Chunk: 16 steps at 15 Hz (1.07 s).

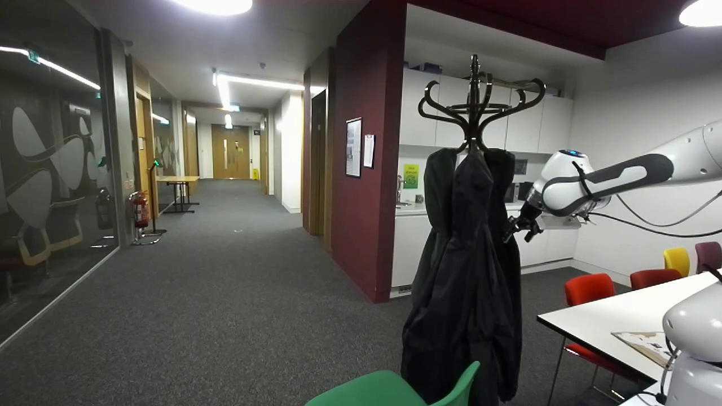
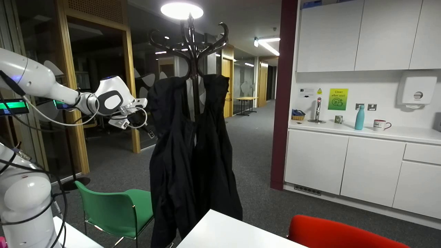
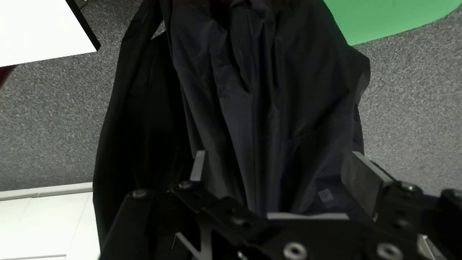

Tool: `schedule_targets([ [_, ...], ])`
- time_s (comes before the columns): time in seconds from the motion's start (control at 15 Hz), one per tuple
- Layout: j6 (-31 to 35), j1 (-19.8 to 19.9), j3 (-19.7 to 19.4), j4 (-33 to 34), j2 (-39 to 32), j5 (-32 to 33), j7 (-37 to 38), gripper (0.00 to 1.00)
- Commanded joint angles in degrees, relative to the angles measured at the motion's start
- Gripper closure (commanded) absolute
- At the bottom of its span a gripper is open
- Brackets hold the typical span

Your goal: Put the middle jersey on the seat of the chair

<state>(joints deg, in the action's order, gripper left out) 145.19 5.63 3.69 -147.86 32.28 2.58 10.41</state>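
In an exterior view, the long near-black cloth jersey (image 1: pixel 465 282) hangs from a dark, curled-arm coat stand (image 1: pixel 473 101), eight o'clock from the black metal pincer (image 1: pixel 518 237); in an exterior view, it is indistinct among dark garments (image 2: pixel 172 148); in the wrist view, the pincer gapes empty, dark cloth (image 3: pixel 260 90) cropped at twelve o'clock.

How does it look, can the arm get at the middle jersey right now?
Probably yes: the gripper is open, framing the middle jersey in the wrist view, nothing visibly between, though another dark garment hangs alongside.
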Motion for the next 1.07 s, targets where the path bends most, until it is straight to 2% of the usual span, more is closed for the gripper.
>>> schedule_targets([
  [0.0, 8.78, 0.8, -0.23, -3.29, 1.37, 0.57, 1.18, 0.0],
  [0.13, 13.56, 2.66, 1.26, -2.77, 1.44, 0.59, 4.4, 0.0],
  [0.27, 14.79, 4.1, 2.95, -0.84, 1.84, -0.07, 8.19, 0.0],
  [0.53, 9.36, 6.99, 7.82, 4.42, 2.81, 0.61, 15.05, 0.0],
  [0.67, 5.62, 7.17, 9.54, 7.69, 2.05, 1.24, 16.28, 0.0],
  [1.0, -10.23, 5.57, 9.28, 18.28, -4.05, 3.75, 13.37, 0.0],
])
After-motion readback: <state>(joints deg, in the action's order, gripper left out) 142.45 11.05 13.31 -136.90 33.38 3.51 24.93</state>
